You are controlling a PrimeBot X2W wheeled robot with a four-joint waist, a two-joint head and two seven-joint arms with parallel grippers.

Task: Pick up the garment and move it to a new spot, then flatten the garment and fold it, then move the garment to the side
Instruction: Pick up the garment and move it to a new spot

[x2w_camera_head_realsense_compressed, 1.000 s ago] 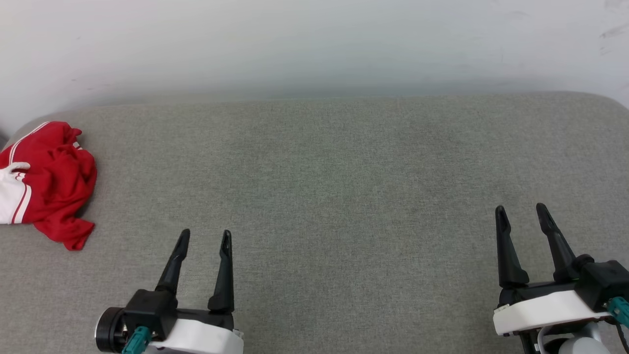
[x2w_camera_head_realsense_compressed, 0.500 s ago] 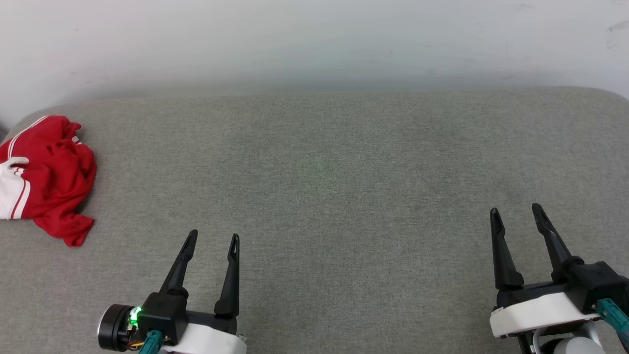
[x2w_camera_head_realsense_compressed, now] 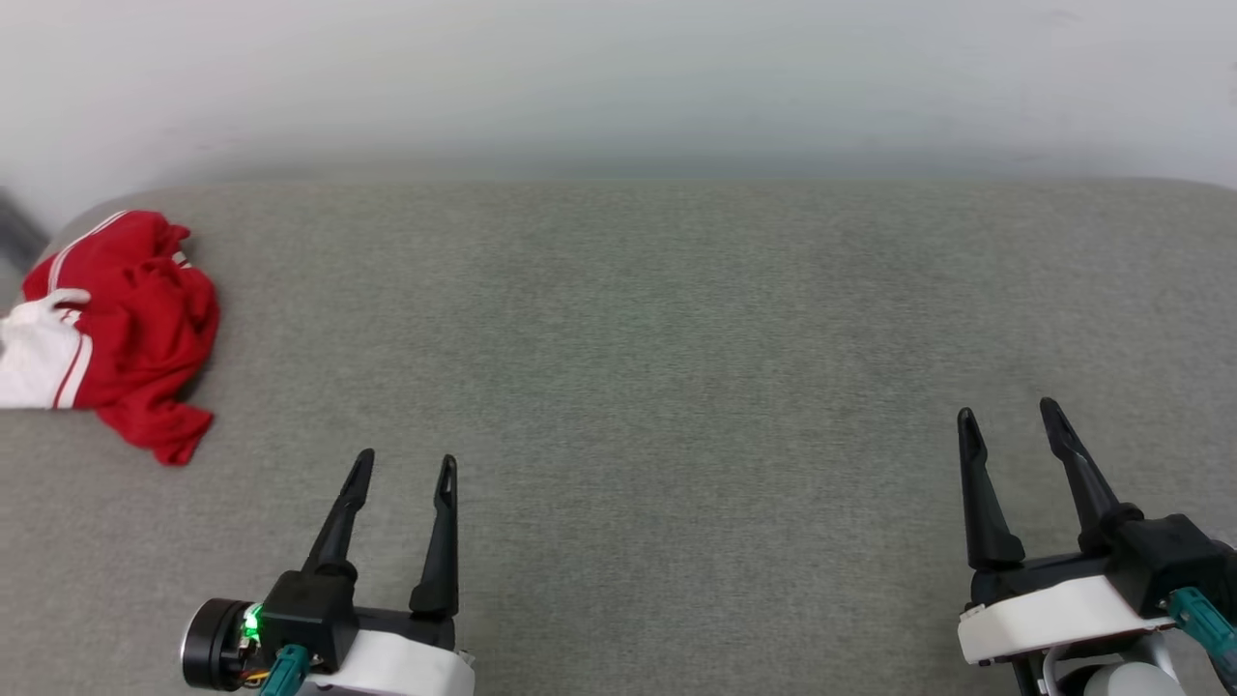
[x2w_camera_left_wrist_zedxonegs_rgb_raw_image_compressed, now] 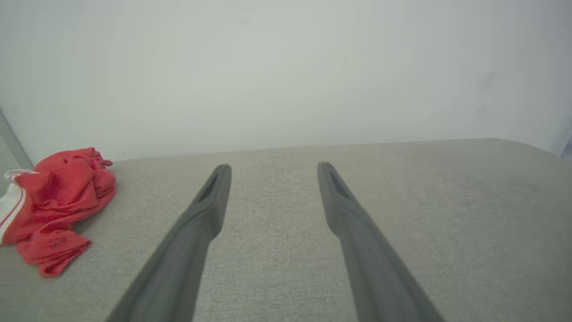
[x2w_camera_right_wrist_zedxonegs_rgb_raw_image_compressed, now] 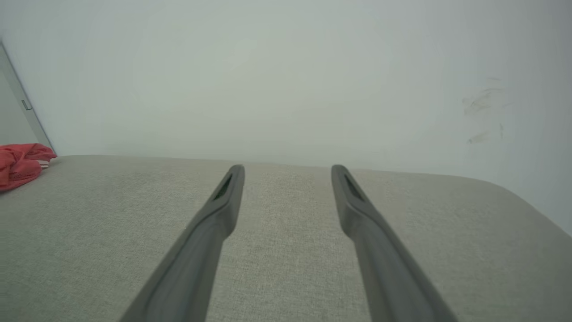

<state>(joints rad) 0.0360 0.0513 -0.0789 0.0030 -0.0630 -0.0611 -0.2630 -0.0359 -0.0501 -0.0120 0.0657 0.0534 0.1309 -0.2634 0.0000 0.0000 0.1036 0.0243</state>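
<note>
Head view: a grey fabric surface runs up to a plain white wall. The garment sits crumpled at far left, with no clear long axis, and one red tail points nearward. The left gripper and right gripper hover spread and empty. Left wrist view: the heap lies left of the fingers. Right wrist view: a red sliver at the left edge, well apart.
</note>
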